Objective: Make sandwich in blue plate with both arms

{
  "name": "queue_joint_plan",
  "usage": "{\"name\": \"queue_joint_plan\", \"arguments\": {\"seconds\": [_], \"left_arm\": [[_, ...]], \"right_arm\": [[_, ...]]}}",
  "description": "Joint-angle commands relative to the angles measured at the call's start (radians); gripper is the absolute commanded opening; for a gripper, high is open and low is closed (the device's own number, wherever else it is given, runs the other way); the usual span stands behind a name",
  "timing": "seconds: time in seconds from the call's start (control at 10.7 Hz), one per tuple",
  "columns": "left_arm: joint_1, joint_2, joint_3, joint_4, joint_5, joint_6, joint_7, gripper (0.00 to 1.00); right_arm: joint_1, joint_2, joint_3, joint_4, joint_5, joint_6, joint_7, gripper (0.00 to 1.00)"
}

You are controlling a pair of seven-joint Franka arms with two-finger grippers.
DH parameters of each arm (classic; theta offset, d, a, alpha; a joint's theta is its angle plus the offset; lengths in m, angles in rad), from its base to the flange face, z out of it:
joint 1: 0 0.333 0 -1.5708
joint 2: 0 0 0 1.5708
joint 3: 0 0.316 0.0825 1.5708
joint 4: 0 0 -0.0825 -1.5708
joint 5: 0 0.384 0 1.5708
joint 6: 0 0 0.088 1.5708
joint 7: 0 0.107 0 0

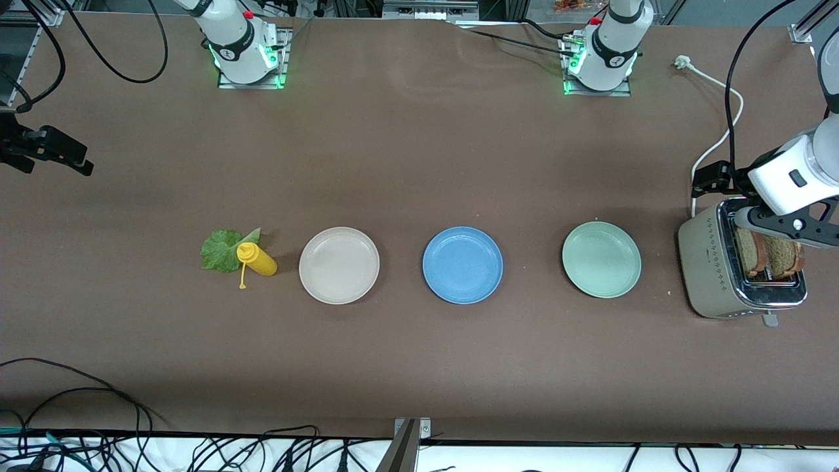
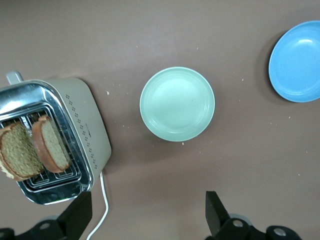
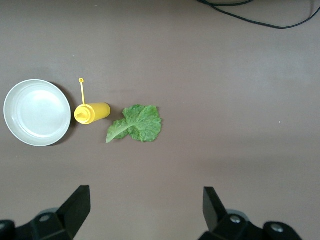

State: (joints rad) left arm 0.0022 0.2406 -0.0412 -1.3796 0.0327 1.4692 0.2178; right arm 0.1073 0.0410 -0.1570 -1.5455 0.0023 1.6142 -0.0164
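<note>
The blue plate [image 1: 463, 265] [image 2: 297, 62] lies bare in the middle of the row of plates. Two brown bread slices [image 1: 750, 252] [image 2: 50, 145] stand upright in the toaster's [image 1: 704, 262] slots at the left arm's end of the table. A ruffled green lettuce leaf [image 1: 219, 251] [image 3: 137, 123] lies flat toward the right arm's end. My left gripper [image 1: 786, 228] [image 2: 148, 210] hangs open and holding nothing over the toaster. My right gripper [image 1: 49, 152] [image 3: 145, 205] is open, high over the table's edge at the right arm's end, holding nothing.
A yellow squeeze bottle [image 1: 257, 259] [image 3: 92, 112] stands upright beside the lettuce. A beige plate [image 1: 339, 265] [image 3: 37, 112] and a pale green plate [image 1: 601, 259] [image 2: 177, 103] flank the blue one. The toaster's white cord [image 1: 718, 141] runs toward the left arm's base.
</note>
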Motion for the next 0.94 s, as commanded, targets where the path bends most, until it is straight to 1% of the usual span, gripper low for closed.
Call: {"name": "queue_joint_plan", "arguments": {"seconds": [0.0,0.19,0.47,0.56,0.84], "left_arm": [[-0.004,-0.133,0.0,-0.129,0.018,0.136,-0.009,1.0],[-0.004,-0.159,0.001,-0.16,0.018,0.155,-0.009,1.0],[-0.007,-0.234,0.003,-0.269,0.016,0.232,-0.006,1.0],[-0.005,-0.233,0.012,-0.271,0.009,0.232,-0.005,1.0],[0.004,-0.216,0.01,-0.254,0.004,0.203,-0.005,1.0]], "right_arm": [[0.002,-0.004,-0.003,0.015,-0.005,-0.02,0.001,1.0],[0.002,-0.004,-0.003,0.015,-0.005,-0.02,0.001,1.0],[0.002,-0.003,-0.003,0.015,-0.005,-0.02,0.001,1.0],[0.002,-0.003,-0.003,0.015,-0.005,-0.02,0.003,1.0],[0.002,-0.003,-0.003,0.015,-0.005,-0.02,0.004,1.0]]}}
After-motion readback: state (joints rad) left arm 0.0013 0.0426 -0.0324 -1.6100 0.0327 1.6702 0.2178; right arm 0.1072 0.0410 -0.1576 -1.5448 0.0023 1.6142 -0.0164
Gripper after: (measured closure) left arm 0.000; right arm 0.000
